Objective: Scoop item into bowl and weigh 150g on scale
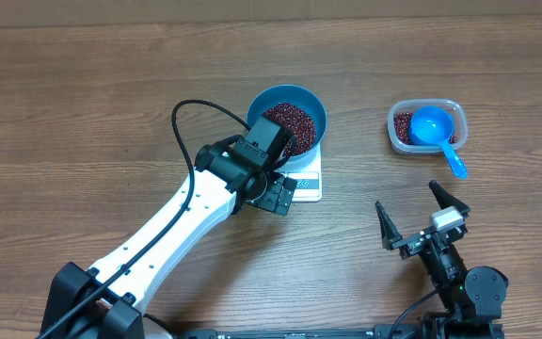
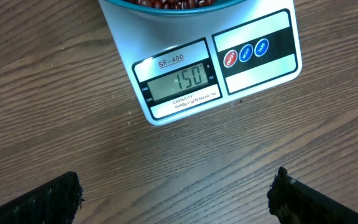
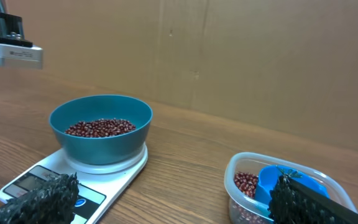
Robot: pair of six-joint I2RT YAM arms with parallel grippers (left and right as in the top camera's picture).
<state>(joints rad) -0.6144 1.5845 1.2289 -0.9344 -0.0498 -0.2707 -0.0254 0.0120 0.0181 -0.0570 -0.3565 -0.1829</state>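
Note:
The blue bowl point(image 1: 310, 111) stands on the white scale point(image 1: 309, 181), with the red-brown beans point(image 1: 292, 121) heaped inside it. In the left wrist view the scale point(image 2: 253, 68) shows 150 on its display, and the bowl's rim point(image 2: 114, 3) and beans point(image 2: 173, 2) cut the top edge. My left gripper point(image 1: 273, 193) hangs open above the scale's front edge, nothing between its fingers point(image 2: 42, 202). My right gripper point(image 1: 417, 215) is open and empty near the table's front right, facing the bowl point(image 3: 101, 146), beans point(image 3: 101, 127) and scale point(image 3: 123, 171).
A clear plastic tub point(image 1: 398, 132) at the back right holds more beans and a small blue handled scoop point(image 1: 433, 125), its handle sticking out toward the front. The right wrist view shows the tub point(image 3: 241, 171) and scoop point(image 3: 272, 180) close by, and a cardboard wall behind the table.

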